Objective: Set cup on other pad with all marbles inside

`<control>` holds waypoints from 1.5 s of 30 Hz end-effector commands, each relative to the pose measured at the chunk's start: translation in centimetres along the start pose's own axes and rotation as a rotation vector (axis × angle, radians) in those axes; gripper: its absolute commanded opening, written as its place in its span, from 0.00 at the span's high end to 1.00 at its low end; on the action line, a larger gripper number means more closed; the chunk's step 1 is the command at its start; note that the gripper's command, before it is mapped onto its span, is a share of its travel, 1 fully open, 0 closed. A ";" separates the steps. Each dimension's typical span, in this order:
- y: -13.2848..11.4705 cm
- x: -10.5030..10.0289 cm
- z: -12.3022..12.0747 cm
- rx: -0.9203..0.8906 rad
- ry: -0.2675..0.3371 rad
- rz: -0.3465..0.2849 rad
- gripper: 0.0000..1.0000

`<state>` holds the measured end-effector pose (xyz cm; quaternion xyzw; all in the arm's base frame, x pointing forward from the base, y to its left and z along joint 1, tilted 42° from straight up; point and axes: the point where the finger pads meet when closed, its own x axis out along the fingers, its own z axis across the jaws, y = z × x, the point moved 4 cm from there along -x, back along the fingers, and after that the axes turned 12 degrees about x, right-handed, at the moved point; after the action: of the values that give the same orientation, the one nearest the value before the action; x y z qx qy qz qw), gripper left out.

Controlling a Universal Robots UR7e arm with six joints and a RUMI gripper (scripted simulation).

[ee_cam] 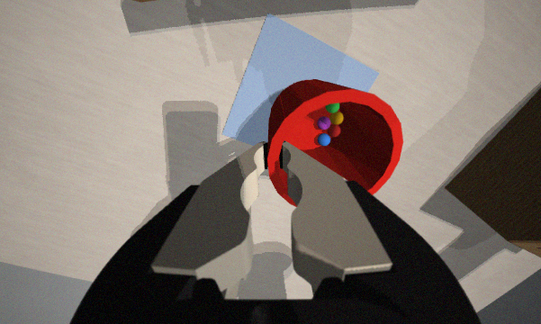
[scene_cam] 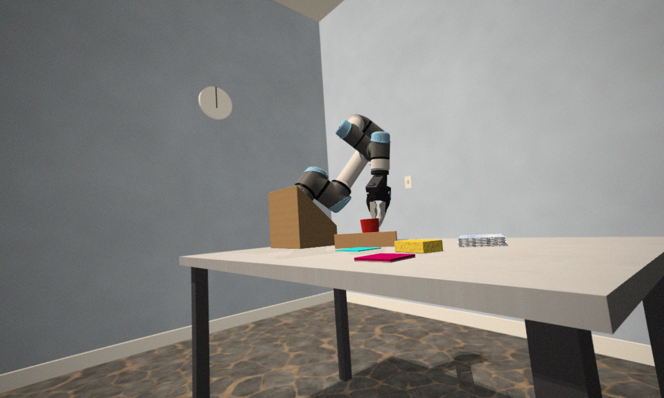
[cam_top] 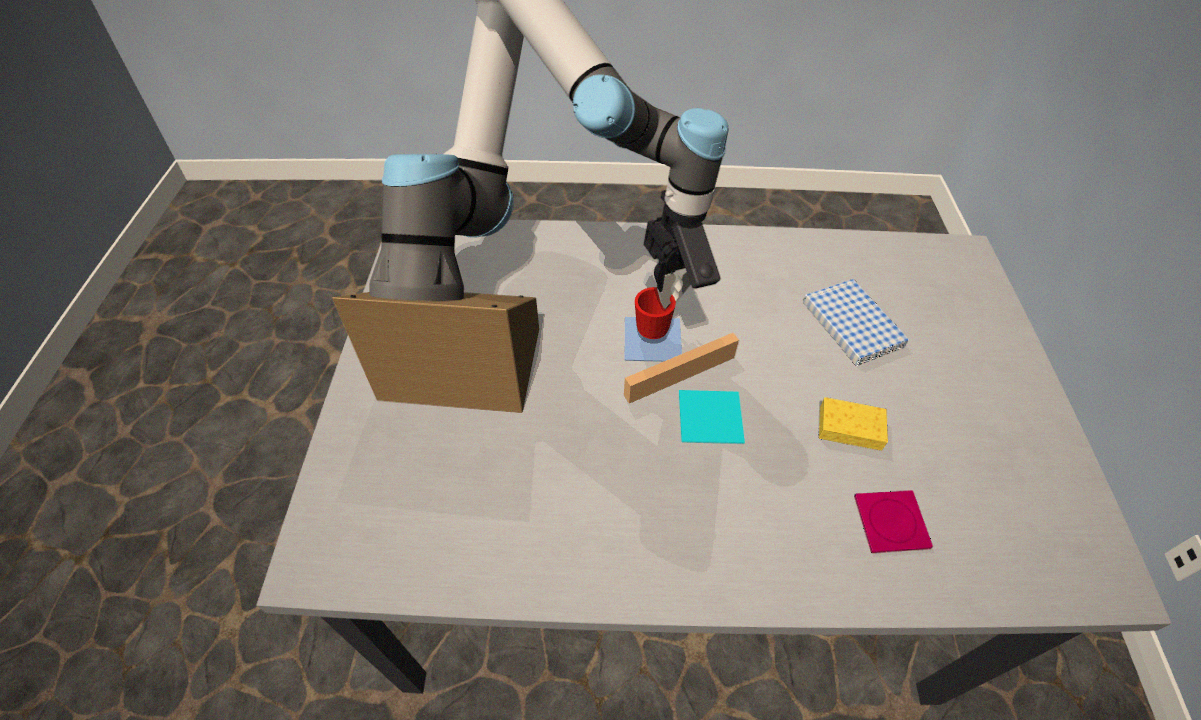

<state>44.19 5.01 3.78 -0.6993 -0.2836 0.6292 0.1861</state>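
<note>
The red cup [cam_top: 654,314] is gripped by its rim: the jaws of the gripper [cam_top: 673,288] are closed on the cup wall, one inside and one outside, as seen in the wrist view. In the exterior view the cup [scene_cam: 369,225] is seen raised above the top edge of the wooden rail [scene_cam: 365,239], and from above it is seen over the light blue pad [cam_top: 651,342]. Five marbles [ee_cam: 329,124], green, yellow, purple, red and blue, are seen clustered at the bottom of the cup.

The wooden rail [cam_top: 681,368] lies on the tabletop [cam_top: 514,501] at a slant, between the light blue pad and the teal pad [cam_top: 710,416]; it is placed directly across the line from one pad to the other, close to both. The arm [cam_top: 649,120] reaches down to the cup from above, and its base is mounted on a brown wedge-shaped block [cam_top: 443,353] standing to the side of the light blue pad, apart from it.

Further out on the tabletop, a yellow sponge [cam_top: 853,422] is found beside the teal pad but apart from it. A folded blue-checked cloth [cam_top: 854,320] lies beyond the sponge, and a magenta square mat [cam_top: 892,520] with a circle marked on it lies nearer the front edge. All three are well apart from the rail and the cup.
</note>
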 end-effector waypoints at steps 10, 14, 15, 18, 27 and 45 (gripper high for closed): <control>0.1 -3.6 0.3 0.000 0.001 0.000 0.97; 0.1 -4.0 0.4 0.000 0.001 0.000 0.97; 0.1 -4.1 0.4 0.000 0.001 0.000 0.97; 0.1 -4.4 0.4 0.000 0.001 0.000 0.97; 0.1 -4.6 0.4 0.000 0.001 0.000 0.97; 0.4 -4.6 0.3 0.000 0.001 0.000 0.97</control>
<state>43.61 1.93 7.10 -0.6992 -0.2838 0.6292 0.1861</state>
